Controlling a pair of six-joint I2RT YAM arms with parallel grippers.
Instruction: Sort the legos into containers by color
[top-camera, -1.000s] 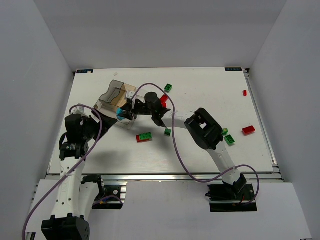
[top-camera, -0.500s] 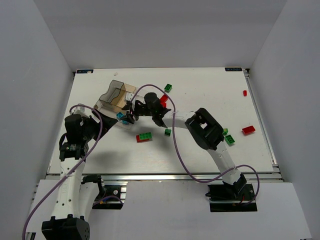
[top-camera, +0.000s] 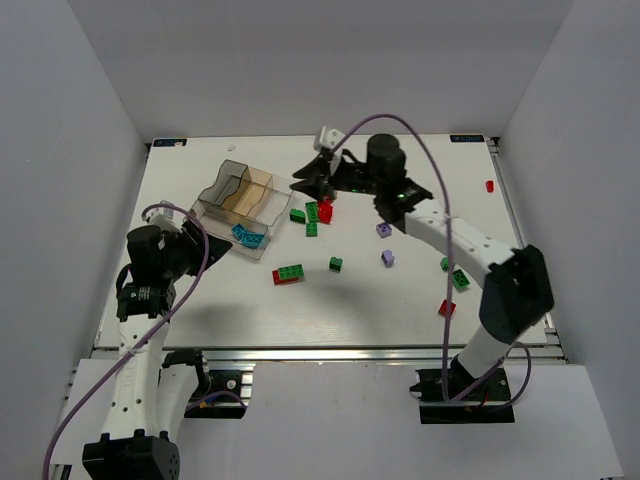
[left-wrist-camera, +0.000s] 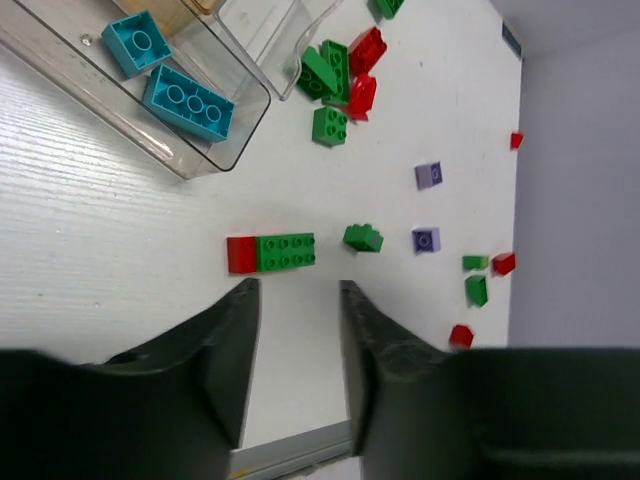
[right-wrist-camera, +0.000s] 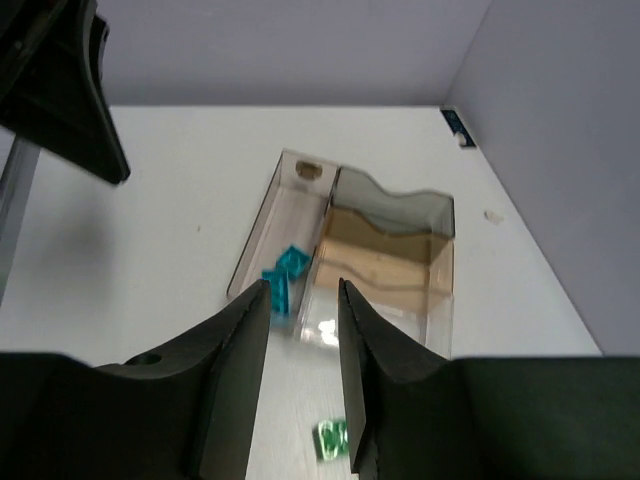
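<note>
The clear tray (top-camera: 240, 195) stands at the back left, with two cyan legos (top-camera: 247, 236) in its nearest compartment. A cluster of green and red legos (top-camera: 315, 212) lies just right of it. A red-and-green brick (left-wrist-camera: 272, 253) and a small green one (left-wrist-camera: 362, 238) lie beyond my left gripper (left-wrist-camera: 298, 290), which hangs open and empty above the table's near left. My right gripper (right-wrist-camera: 303, 290) is raised behind the cluster, facing the tray (right-wrist-camera: 385, 250), open with nothing between its fingers. Two light purple legos (top-camera: 383, 229) sit mid-table.
Loose green bricks (top-camera: 459, 280) and a red one (top-camera: 446, 308) lie at the right, and a small red piece (top-camera: 489, 185) sits near the right edge. White walls enclose the table. The right arm's purple cable (top-camera: 440, 170) arcs over the back of the table.
The right arm has swung from low beside the tray to a raised pose behind the brick cluster. The bricks lie as before on the table. The left gripper's jaws have narrowed.
</note>
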